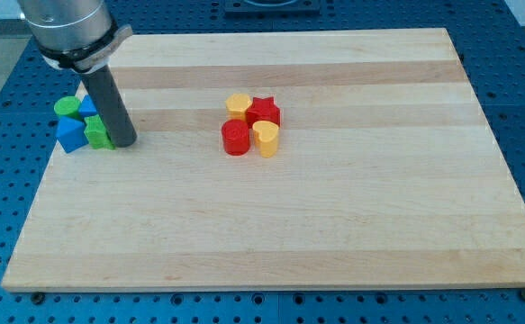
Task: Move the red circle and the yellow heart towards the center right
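Observation:
The red circle and the yellow heart sit side by side near the board's middle, touching. Just above them are a yellow block and a red star, forming one tight cluster. My tip is far to the view's left of this cluster, right beside a green block. The rod rises to the arm's grey housing at the view's top left.
At the view's left edge of the wooden board lies a second cluster: a green circle, a blue block partly behind the rod, and a blue triangle. Blue perforated table surrounds the board.

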`<state>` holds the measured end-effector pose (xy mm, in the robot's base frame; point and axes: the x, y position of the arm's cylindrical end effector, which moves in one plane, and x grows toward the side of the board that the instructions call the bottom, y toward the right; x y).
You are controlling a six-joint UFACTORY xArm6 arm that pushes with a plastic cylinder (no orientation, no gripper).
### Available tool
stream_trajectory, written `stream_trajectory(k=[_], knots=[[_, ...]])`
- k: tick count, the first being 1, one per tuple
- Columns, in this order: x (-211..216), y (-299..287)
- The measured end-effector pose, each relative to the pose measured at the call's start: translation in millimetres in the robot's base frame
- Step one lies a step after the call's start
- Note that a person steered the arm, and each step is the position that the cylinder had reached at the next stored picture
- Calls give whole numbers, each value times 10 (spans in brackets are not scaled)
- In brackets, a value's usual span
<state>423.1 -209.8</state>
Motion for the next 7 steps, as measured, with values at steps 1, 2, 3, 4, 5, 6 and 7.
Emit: stream_trajectory(k=[1, 2, 3, 4, 5, 6, 7], knots=[[-10, -113], [-10, -132], [55, 20], [228, 117], [230, 117], [230, 112], [231, 108]])
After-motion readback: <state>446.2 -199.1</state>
